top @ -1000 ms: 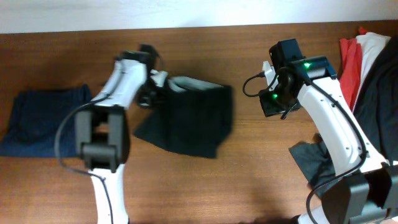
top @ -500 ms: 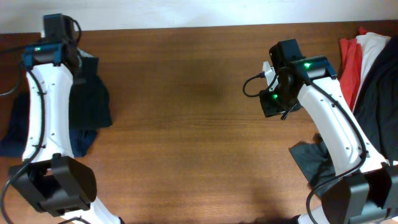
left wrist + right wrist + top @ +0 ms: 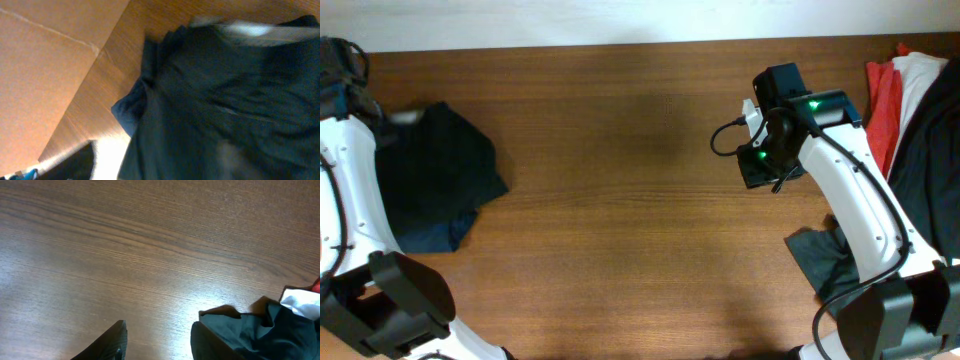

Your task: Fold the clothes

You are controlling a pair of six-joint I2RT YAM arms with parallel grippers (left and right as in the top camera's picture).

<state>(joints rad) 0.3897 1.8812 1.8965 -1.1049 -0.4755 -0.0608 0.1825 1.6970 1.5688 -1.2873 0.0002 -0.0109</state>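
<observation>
The black shorts (image 3: 440, 160) lie folded at the far left, on top of a navy garment (image 3: 420, 235). Their white inner edge (image 3: 405, 117) shows at the back. My left gripper (image 3: 372, 110) is open, high above the shorts, mostly hidden under its own wrist. In the blurred left wrist view the black shorts (image 3: 225, 100) fill the middle and right of the picture, with navy cloth (image 3: 127, 112) sticking out beneath. My right gripper (image 3: 157, 345) hovers open over bare wood, nothing between its fingers. A dark garment (image 3: 250, 330) lies just right of it.
A pile of red (image 3: 882, 100), white (image 3: 920, 75) and black (image 3: 930, 150) clothes sits at the right edge. Another dark piece (image 3: 815, 255) lies under the right arm. The table's left edge (image 3: 95, 50) runs close beside the stack.
The left arm has swung from the table's middle to the far left with the black shorts, which now rest on the navy garment. The right arm has not moved.
</observation>
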